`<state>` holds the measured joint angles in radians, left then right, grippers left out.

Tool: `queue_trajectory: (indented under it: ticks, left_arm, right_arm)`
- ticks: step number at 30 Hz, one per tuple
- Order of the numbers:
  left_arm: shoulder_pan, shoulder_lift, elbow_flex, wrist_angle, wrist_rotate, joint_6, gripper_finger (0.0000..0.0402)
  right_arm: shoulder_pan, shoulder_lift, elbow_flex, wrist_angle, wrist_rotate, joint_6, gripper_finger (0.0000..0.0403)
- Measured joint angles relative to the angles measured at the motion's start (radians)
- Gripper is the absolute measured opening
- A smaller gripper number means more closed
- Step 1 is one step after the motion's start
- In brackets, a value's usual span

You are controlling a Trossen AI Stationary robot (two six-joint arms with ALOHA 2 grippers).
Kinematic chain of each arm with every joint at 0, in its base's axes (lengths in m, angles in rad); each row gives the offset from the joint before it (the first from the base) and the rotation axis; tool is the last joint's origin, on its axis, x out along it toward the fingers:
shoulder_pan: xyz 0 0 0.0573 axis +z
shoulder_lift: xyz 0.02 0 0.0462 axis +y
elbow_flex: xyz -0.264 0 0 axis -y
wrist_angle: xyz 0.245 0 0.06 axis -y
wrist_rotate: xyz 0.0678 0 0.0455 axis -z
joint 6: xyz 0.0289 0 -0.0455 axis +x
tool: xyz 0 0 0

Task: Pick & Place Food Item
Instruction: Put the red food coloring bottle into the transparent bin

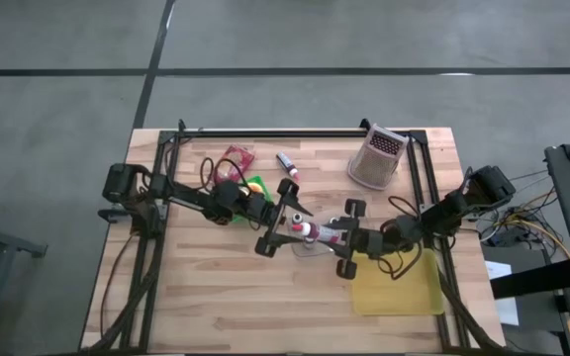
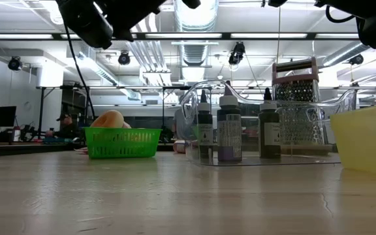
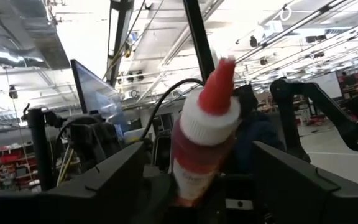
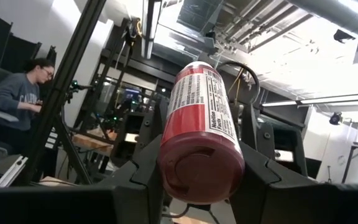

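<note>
High view: left gripper (image 1: 287,220) and right gripper (image 1: 346,235) meet mid-table over clear tray (image 1: 310,243), red bottle (image 1: 308,229) between them. Grater (image 1: 377,158) back right, yellow bin (image 1: 396,285) front right.

Low view: green basket (image 2: 123,142), three dark bottles (image 2: 230,130) in tray.

Left wrist: fingers part open around bottle (image 3: 202,134), red cap outward.

Right wrist: fingers clamp bottle (image 4: 201,134), base outward. Person (image 4: 17,93) seated behind.

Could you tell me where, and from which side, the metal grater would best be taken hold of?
Probably by the bar handle across the top of the grater, coming straight down from above. It stands upright on its wide base, and its broad, tapering, perforated walls offer a poorer pinch. For now the left claw and the right claw are mid-table, only the right one shut on the red bottle.
</note>
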<state>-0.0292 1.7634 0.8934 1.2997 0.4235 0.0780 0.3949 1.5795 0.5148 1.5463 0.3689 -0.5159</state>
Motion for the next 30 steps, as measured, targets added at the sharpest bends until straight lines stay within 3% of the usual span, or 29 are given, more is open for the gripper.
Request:
queue_trajectory:
  ticks: [14,25,30]
  left_arm:
    - [0.001,0.0,0.042,-0.001,0.044,0.035,0.0294]
    - [0.001,0.0,0.104,-0.149,0.045,0.099,0.0292]
    - [0.001,0.0,0.104,-0.149,0.049,0.123,0.0258]
  right_arm:
    - [-0.003,0.0,0.0,-0.002,0.024,0.0,0.0121]
    - [-0.007,0.0,0.003,-0.002,0.023,0.0,0.0121]
    - [-0.007,0.0,0.003,-0.002,0.023,0.0,0.0121]
